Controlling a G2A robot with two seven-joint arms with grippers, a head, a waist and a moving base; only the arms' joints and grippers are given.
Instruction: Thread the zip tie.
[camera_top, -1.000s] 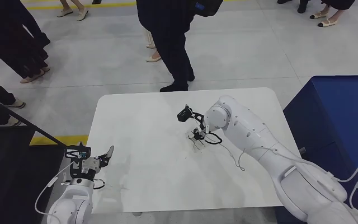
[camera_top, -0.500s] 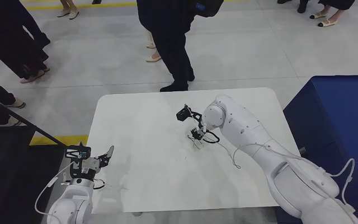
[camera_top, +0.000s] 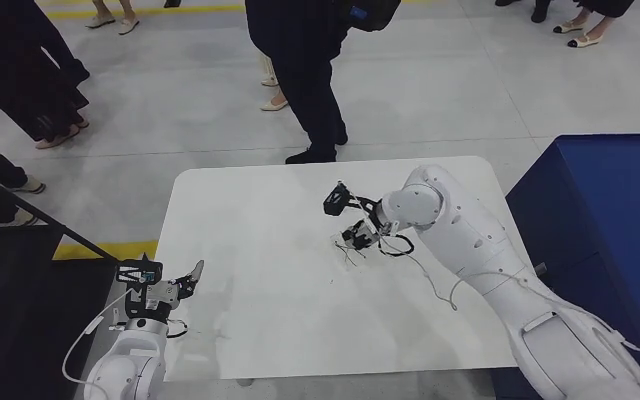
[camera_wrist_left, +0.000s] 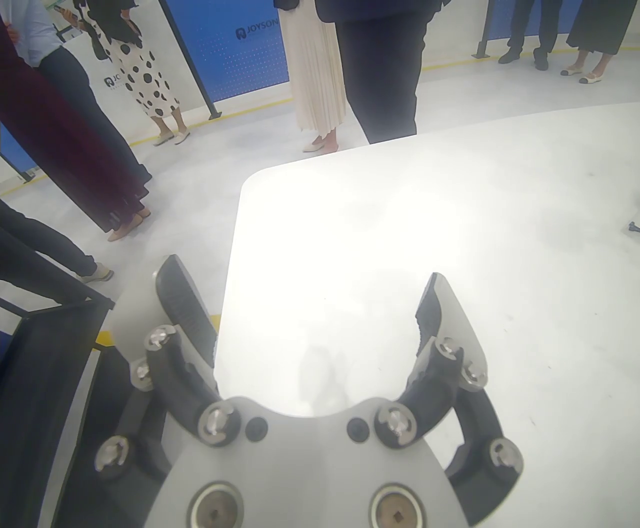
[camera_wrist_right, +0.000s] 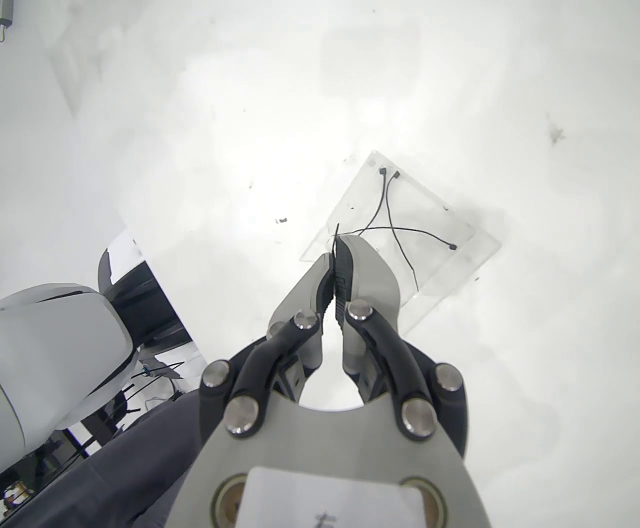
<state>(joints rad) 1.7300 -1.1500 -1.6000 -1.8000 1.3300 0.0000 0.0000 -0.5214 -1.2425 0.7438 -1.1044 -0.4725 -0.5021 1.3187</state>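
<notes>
In the right wrist view, my right gripper (camera_wrist_right: 335, 247) is shut on a thin black zip tie (camera_wrist_right: 336, 231), whose end pokes out past the fingertips. It hovers over the edge of a clear plastic plate (camera_wrist_right: 452, 270) lying on the white table. Several black zip ties (camera_wrist_right: 389, 200) lie crossed on that plate, heads towards its corners. From above, the right gripper (camera_top: 354, 239) sits at the plate (camera_top: 344, 256) near the table's middle. My left gripper (camera_wrist_left: 302, 270) is open and holds nothing, over the table's front left corner (camera_top: 185, 280).
The white table (camera_top: 260, 310) has rounded corners and bare room on its left half. A blue cabinet (camera_top: 590, 200) stands close to its right side. A person (camera_top: 300, 80) stands at the far edge, with others farther back on the floor.
The right arm's elbow and wrist have swung to the right, carrying the shut gripper slightly right over the plate. The left arm has kept still.
</notes>
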